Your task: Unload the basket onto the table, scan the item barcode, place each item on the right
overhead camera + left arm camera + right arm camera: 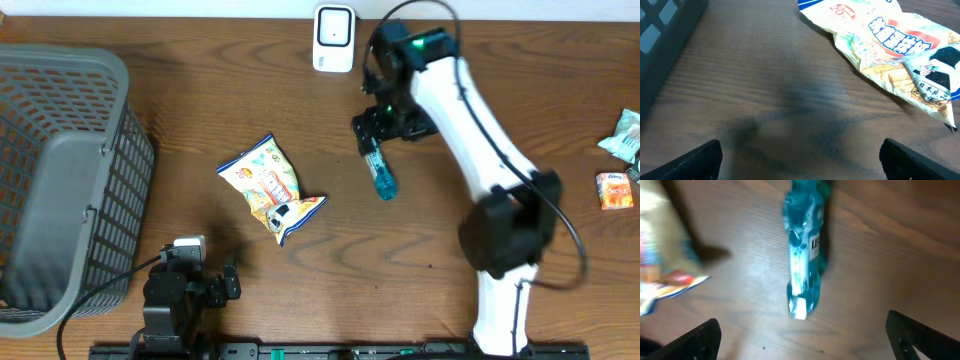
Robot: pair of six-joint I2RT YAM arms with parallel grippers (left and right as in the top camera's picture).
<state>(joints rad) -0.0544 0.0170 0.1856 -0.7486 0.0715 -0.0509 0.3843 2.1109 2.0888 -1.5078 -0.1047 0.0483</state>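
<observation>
Hovering wide open and empty over the flat-lying teal bottle, the right gripper looks lined up to grasp it, while the left gripper idles equally open and empty.

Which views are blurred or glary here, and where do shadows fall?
Overhead: sharp except for the motion-blurred right arm, and evenly lit, soft shadows only. Right wrist: motion-blurred, the small clear blue plastic bottle smeared with a white glare streak. Left wrist: the crinkled yellow-and-white snack bag readable, a dark soft shadow on the brown wooden table beside it.
</observation>
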